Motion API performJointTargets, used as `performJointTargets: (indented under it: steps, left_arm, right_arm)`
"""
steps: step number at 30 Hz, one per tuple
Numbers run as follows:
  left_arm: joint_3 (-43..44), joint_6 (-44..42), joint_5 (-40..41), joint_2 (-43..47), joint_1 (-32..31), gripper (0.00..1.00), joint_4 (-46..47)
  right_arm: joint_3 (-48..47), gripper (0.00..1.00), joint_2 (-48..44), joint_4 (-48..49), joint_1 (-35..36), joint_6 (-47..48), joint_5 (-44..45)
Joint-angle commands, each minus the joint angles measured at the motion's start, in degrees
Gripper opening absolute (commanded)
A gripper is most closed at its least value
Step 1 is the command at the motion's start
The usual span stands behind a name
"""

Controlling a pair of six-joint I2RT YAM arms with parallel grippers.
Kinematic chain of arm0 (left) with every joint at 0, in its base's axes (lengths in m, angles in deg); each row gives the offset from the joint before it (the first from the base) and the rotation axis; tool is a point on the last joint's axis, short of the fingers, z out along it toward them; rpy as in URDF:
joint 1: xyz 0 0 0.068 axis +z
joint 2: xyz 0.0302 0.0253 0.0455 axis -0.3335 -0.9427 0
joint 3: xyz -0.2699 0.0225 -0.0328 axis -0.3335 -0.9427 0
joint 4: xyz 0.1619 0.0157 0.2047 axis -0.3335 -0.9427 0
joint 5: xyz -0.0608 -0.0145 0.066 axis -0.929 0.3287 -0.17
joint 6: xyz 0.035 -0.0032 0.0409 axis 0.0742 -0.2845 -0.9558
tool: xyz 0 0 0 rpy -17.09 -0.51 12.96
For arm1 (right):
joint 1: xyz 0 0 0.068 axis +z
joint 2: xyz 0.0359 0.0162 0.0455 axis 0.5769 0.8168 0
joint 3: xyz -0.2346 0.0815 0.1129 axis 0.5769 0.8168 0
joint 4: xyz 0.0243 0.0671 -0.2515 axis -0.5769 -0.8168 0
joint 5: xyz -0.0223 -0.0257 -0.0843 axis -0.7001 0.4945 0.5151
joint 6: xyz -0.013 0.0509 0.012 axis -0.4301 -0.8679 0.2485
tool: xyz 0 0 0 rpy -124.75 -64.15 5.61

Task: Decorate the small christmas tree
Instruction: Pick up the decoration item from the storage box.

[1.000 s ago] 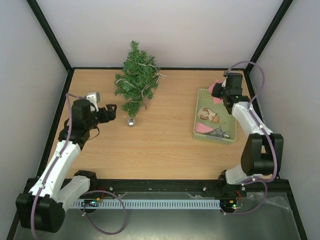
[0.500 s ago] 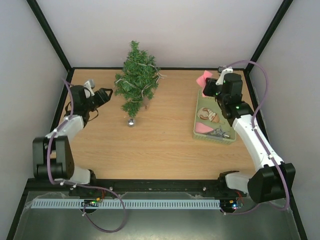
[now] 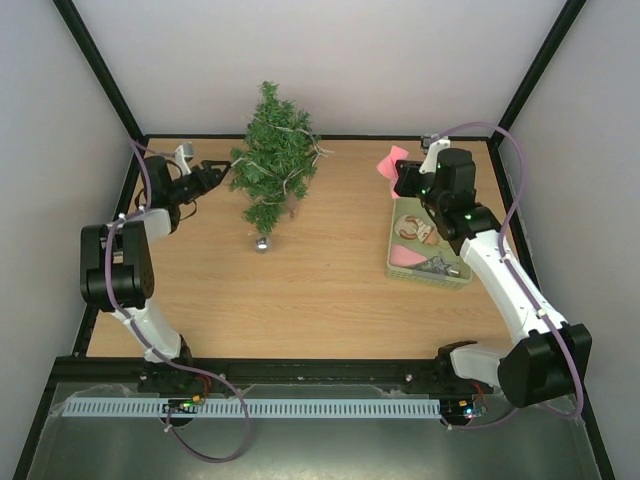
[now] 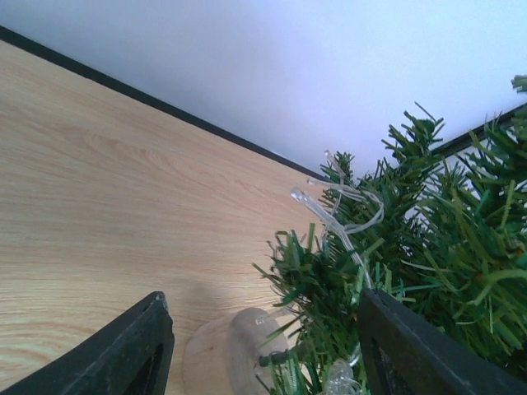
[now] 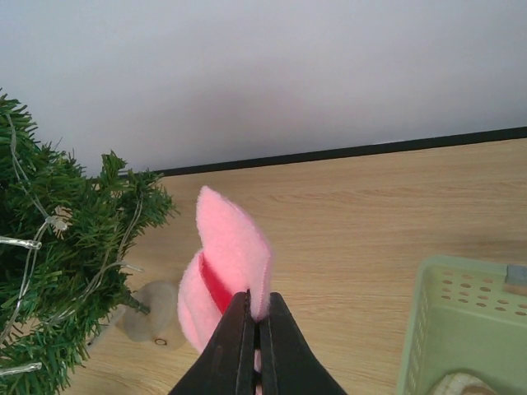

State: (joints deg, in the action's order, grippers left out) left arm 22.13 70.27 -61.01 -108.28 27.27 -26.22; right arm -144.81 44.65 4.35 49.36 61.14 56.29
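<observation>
1 silver ball (image 3: 261, 244) on the wooden table (image 3: 330, 290); pale-green basket (image 3: 420, 277) of ornaments (image 3: 418, 229) near its right edge

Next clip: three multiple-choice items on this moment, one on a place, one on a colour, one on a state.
1. Where is the small shiny silver ball?
A. in the green plastic basket
B. on the wooden table, on the near side of the small christmas tree
C. hanging at the tree's top
2. What colour is the soft felt piece at the right gripper?
A. pink
B. blue
C. yellow
3. How do the right gripper's jaws stand?
A. wide open
B. shut on the felt piece
C. shut on nothing
Key: 1 B, the top view shows it on bare wood by the tree's foot; 2 A, both views show pink; 3 B, the wrist view shows them pinching its edge.
</observation>
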Motion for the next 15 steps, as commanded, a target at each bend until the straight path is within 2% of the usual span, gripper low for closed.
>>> performJointTargets:
  steps: [1,5,15]
  left_arm:
    - [1.7,3.1,-4.5,-2.2,2.1,0.61,7.2]
    - [2.9,4.8,-6.8,-4.5,2.4,0.54,8.1]
    - [4.0,11.3,-11.2,-8.3,1.4,0.58,14.8]
  right_arm:
    - [-1.3,0.02,0.2,0.8,0.8,0.3,0.1]
    - [-1.5,0.02,0.8,0.8,1.3,0.1,0.2]
    - [-1.5,0.02,0.3,-0.3,2.3,1.0,1.1]
